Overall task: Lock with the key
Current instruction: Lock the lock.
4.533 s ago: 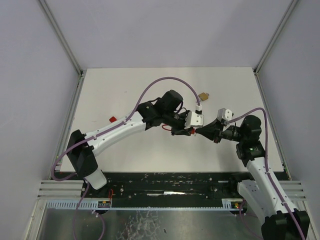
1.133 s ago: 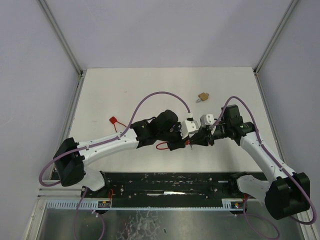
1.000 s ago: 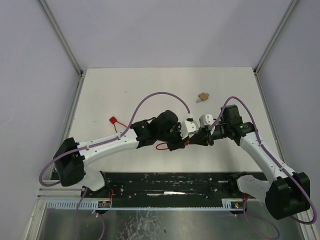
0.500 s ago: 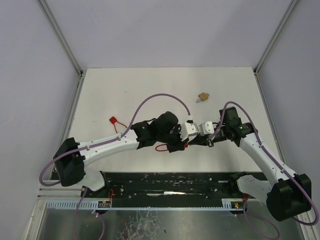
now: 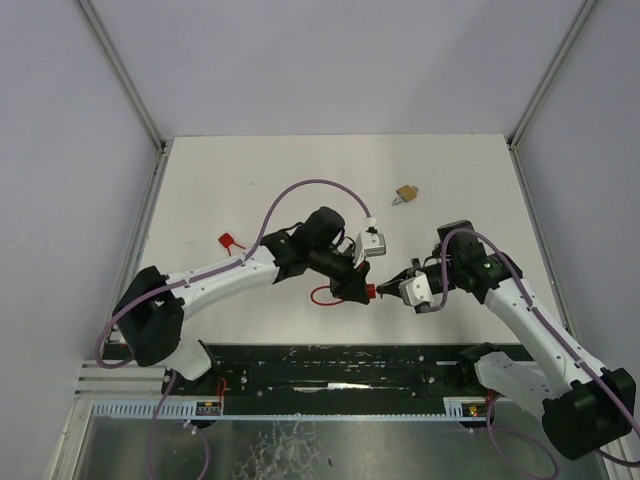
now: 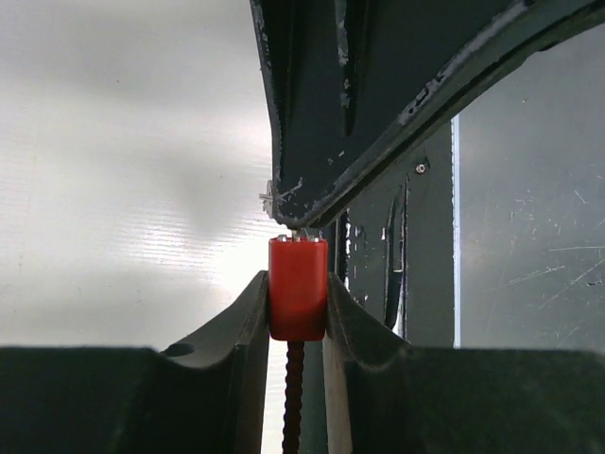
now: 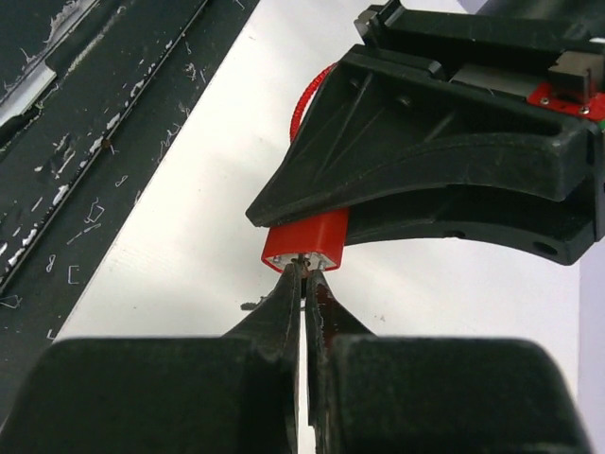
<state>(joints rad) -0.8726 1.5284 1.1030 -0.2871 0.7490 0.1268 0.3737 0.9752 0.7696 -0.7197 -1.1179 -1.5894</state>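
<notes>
The left hand (image 5: 364, 289) is clamped on a small red lock (image 5: 371, 291), holding it well above the white surface (image 5: 250, 180), near that surface's front edge and roughly midway between the two arms. In the left wrist view, the two fingers (image 6: 253, 322) press on the lock's (image 6: 298, 288) opposite sides, and its end face points away from the camera. A red ribbed cable (image 6: 294, 397) runs from the lock's near end down between the fingers. From above, the cable (image 5: 320, 296) forms a loop hanging in the air by the left hand.

The right hand (image 5: 392, 282) faces the left one, its tips meeting the lock's free end. In the right wrist view, the right hand (image 7: 302, 274) has its fingers pinched together with hardly any gap. Their tips touch the lock's (image 7: 304, 241) pale end face. A tiny piece of metal shows right at the tips, but it is too small to tell if it is the key. Behind the lock in this view, the cable (image 7: 307, 95) curves away over the surface.

Farther back on the surface, well apart from both hands, lies a small brass padlock (image 5: 405, 194). A small red object (image 5: 228, 241) sits to the left, beside the left arm. A dark, scratched strip (image 5: 340, 365) runs along the front edge of the surface.
</notes>
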